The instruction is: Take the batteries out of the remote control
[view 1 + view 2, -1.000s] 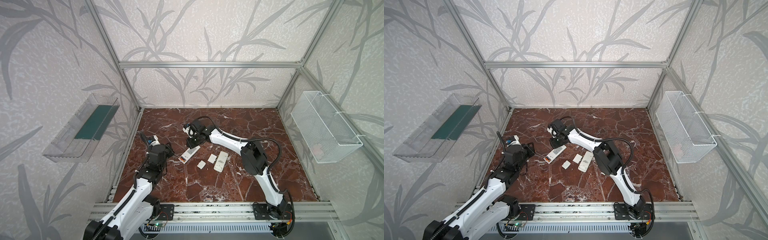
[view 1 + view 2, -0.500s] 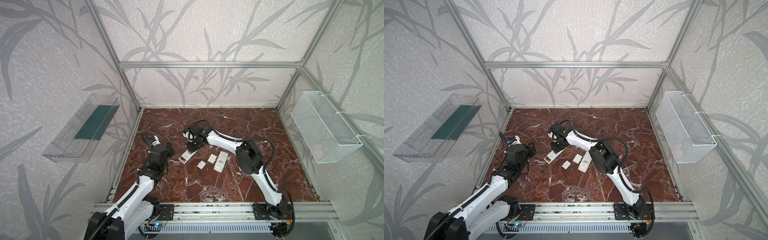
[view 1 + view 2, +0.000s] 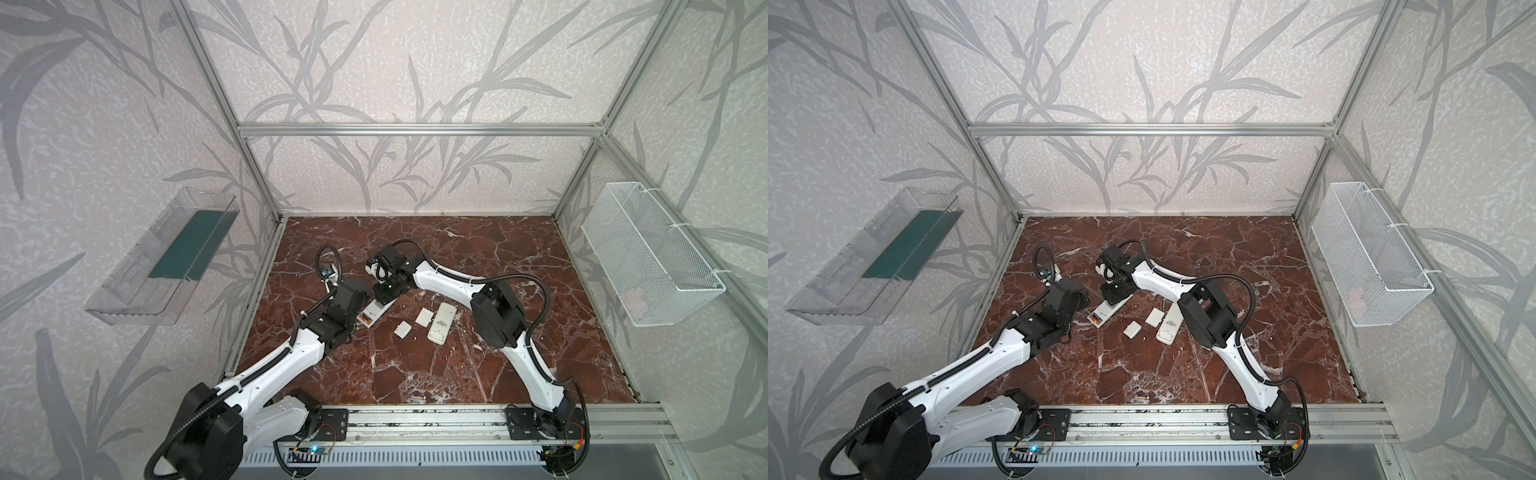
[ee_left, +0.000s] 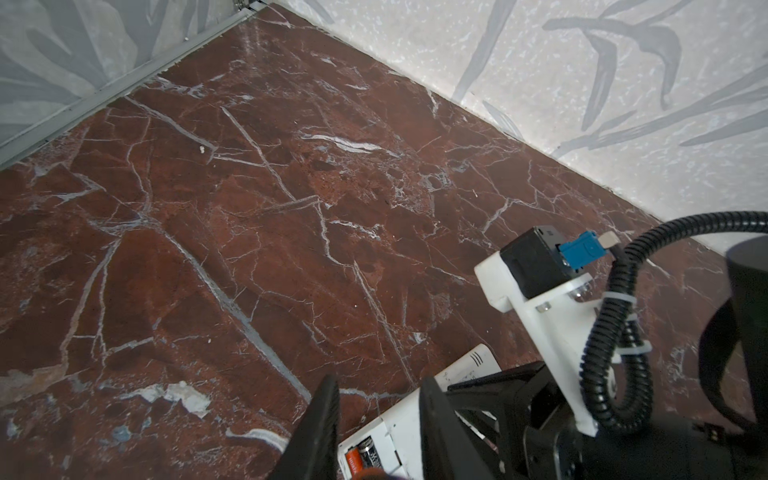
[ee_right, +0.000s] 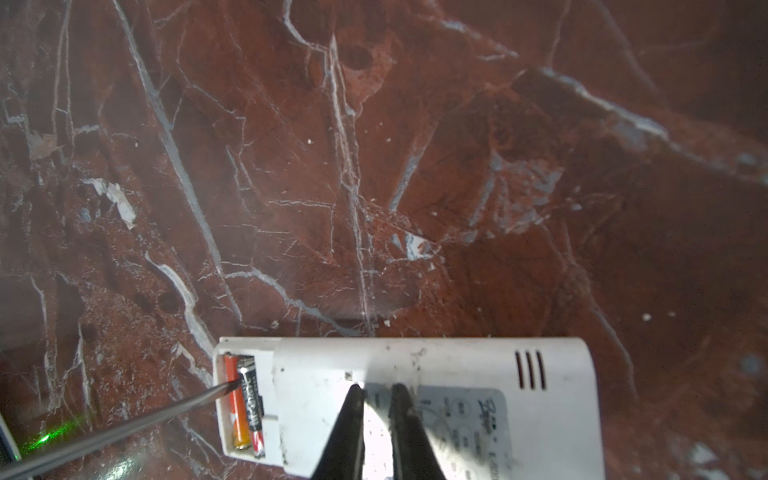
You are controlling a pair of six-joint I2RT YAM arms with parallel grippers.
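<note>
On red marble tabletop [image 3: 415, 249], pinning remote control [image 5: 415, 361] with pressed-together right gripper [image 5: 376, 390], probing with screwdriver [image 5: 124, 424], seemingly pinched in left gripper [image 4: 380, 380], at both batteries [image 5: 251, 415], sitting unextracted in uncovered compartment.

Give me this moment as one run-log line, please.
right pincer: shut, tips on white plastic remote | thin metal shaft: tip at orange cylindrical battery

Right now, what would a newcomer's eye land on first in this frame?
The white remote lies back-up on the marble, its end compartment open on an orange battery and a black battery side by side. A screwdriver tip pokes in at the orange one while the shut right tool sits on the remote's back. In a top view, a second remote and two loose white covers lie just right of it.
</note>
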